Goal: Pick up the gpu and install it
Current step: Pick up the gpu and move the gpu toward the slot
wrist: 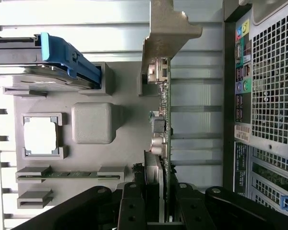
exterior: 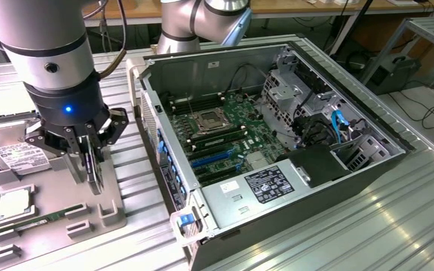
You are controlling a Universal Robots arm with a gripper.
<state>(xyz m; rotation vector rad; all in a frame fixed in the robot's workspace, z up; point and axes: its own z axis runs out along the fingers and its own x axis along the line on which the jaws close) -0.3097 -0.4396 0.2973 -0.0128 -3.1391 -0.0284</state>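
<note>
While the gripper (exterior: 89,151) pinches the gpu (exterior: 94,172), one finger pressed on each face, the card hangs on edge over the tray (exterior: 51,195), close to the tray's edge that faces the case (exterior: 202,73). Whether the card's lower edge touches the tray or is clear of it I cannot tell.

In the wrist view the gripper (wrist: 161,208) clamps one end of the gpu (wrist: 164,120). The silver bracket (wrist: 165,33) at the card's other end reaches past the tray's (wrist: 125,158) edge over the slatted table (wrist: 86,24). The case's (wrist: 273,96) grilled back stands just beside the card.

On the tray, well apart from the gpu:
- a drive (exterior: 13,155) (wrist: 62,57) at the edge on the exterior view's left
- a cpu (exterior: 13,204) (wrist: 40,135) in a square pocket
- a memory stick (exterior: 40,221) (wrist: 67,175) in a slot toward the near corner

The case lies open on the table (exterior: 368,226) beside the tray, with its motherboard (exterior: 232,124) exposed.
</note>
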